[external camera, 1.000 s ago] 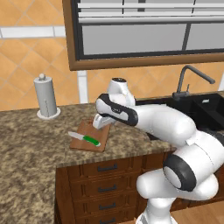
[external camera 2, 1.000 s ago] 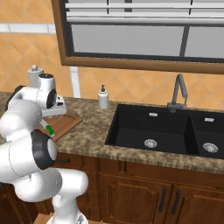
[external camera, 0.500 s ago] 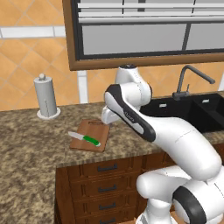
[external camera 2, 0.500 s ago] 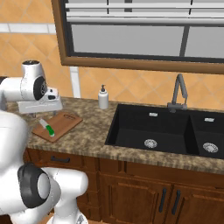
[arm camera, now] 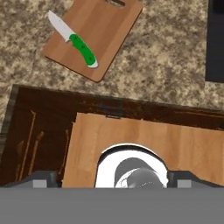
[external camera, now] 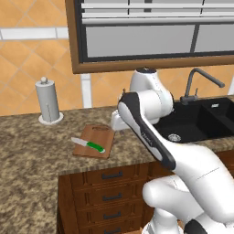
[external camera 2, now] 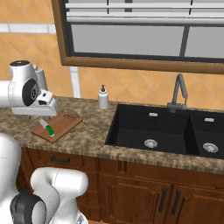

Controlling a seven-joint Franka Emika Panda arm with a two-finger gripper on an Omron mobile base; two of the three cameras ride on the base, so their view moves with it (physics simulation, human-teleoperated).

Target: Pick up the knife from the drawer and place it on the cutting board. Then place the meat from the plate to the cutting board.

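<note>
Left base view: the cutting board [external camera: 95, 140] lies flat on the speckled granite table [external camera: 32, 155], near its front edge. The knife [external camera: 88, 144] rests on the board, green handle toward 4 o'clock, pale blade toward 10 o'clock with its tip reaching past the board's left edge. A paper towel roll [external camera: 48, 101] stands upright on its holder at about 10 o'clock from the board, well apart. The white arm bends across the middle of the picture, just beside the board's right end, and hides the table behind it. At 3 o'clock sits the black sink [external camera: 201, 121] with its dark faucet [external camera: 197, 82]. Wooden drawers [external camera: 107, 192] stack below the board.

Right base view: the board [external camera 2: 58, 125] and knife [external camera 2: 47, 127] sit at 9 o'clock, and the arm's white hand hangs over the board's far left corner, covering part of it. A soap dispenser [external camera 2: 103, 97] stands against the tiled wall between board and sink [external camera 2: 164, 132] — apart from both. The faucet [external camera 2: 177, 91] rises behind the basin.

Hand view: the board [arm camera: 97, 36] lies at 11 o'clock with the knife [arm camera: 75, 41] across it, blade tip off the left edge. Below are dark closed drawers and the light wooden floor. The pincer [arm camera: 111, 180] shows its two tips far apart at the bottom corners — spread wide, nothing between them.
</note>
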